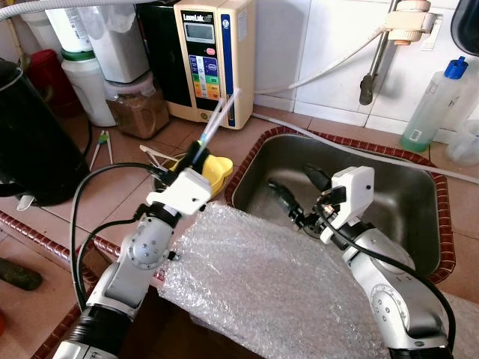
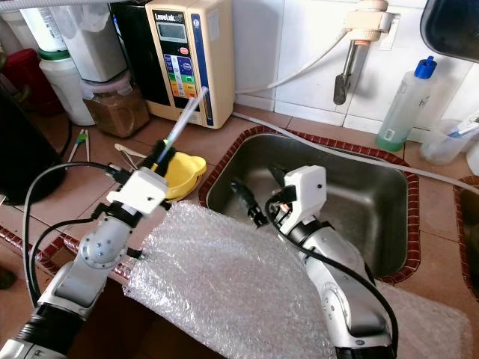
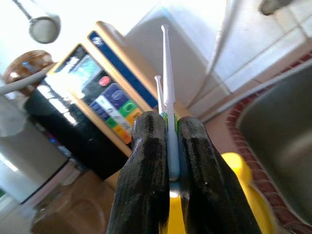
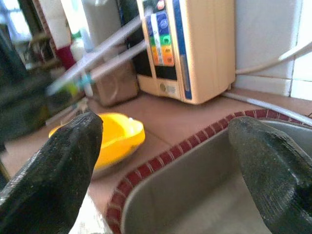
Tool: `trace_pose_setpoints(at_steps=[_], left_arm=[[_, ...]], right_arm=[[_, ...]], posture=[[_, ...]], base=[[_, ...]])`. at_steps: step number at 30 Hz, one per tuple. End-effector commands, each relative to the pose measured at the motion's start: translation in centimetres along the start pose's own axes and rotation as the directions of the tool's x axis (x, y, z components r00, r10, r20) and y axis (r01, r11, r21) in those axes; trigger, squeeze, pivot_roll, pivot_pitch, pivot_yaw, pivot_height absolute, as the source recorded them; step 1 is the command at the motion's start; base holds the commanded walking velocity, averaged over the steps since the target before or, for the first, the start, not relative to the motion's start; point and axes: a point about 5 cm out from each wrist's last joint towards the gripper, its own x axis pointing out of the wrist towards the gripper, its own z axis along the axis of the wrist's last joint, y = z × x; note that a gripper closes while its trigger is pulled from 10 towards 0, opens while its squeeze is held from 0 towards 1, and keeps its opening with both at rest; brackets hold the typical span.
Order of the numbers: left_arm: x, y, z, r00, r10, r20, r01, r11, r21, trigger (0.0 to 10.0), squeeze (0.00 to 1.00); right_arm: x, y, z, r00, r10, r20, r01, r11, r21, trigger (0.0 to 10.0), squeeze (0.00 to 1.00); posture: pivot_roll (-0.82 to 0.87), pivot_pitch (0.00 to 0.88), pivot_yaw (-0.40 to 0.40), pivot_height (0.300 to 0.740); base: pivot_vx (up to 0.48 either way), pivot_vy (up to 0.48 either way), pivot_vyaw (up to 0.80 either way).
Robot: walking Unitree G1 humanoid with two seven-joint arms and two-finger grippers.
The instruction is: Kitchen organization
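My left gripper (image 1: pixel 196 153) is shut on two thin pale sticks (image 1: pixel 217 120) with green and blue bands, like toothbrush handles. They point up and away toward the beige wall appliance. In the left wrist view the sticks (image 3: pixel 165 73) rise from between the black fingers (image 3: pixel 146 165). A yellow bowl (image 1: pixel 217 173) sits on the counter just below that gripper. My right gripper (image 1: pixel 296 191) hangs open over the left part of the steel sink (image 1: pixel 404 194), nothing between its fingers (image 4: pixel 53 175). The bowl (image 4: pixel 114 139) lies beyond its left finger.
A sheet of bubble wrap (image 1: pixel 277 284) covers the counter's front edge and the sink's near rim. A beige water appliance (image 1: pixel 213 56), a jar of brown powder (image 1: pixel 138 105) and a black kettle (image 1: pixel 30 142) stand at the back left. A green-liquid bottle (image 1: pixel 434 105) stands behind the sink's back right corner.
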Motion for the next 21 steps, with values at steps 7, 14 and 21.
trace_pose_setpoints(at_steps=[7,14,21], left_arm=[[0.6,-1.9,0.3,0.991,-0.106,0.086,0.102,0.993,0.059,0.0,0.00],[1.3,-3.2,1.3,0.974,-0.165,0.158,0.157,0.986,0.064,0.0,0.00],[0.8,-3.6,1.3,0.944,-0.263,0.201,0.244,0.963,0.113,0.0,0.00]], right_arm=[[1.4,-1.4,0.6,0.993,-0.107,0.051,0.089,0.958,0.273,10.0,0.00],[3.1,-2.0,-0.2,0.985,-0.173,0.026,0.146,0.898,0.414,10.0,0.00],[4.3,-3.5,0.2,0.992,-0.123,-0.028,0.125,0.918,0.378,10.0,0.00]], posture=[[-0.12,0.008,0.063,0.740],[-0.11,0.037,0.064,0.740],[-0.09,0.098,0.079,0.740]], base=[[0.000,0.000,0.00],[0.000,0.000,0.00],[0.000,0.000,0.00]])
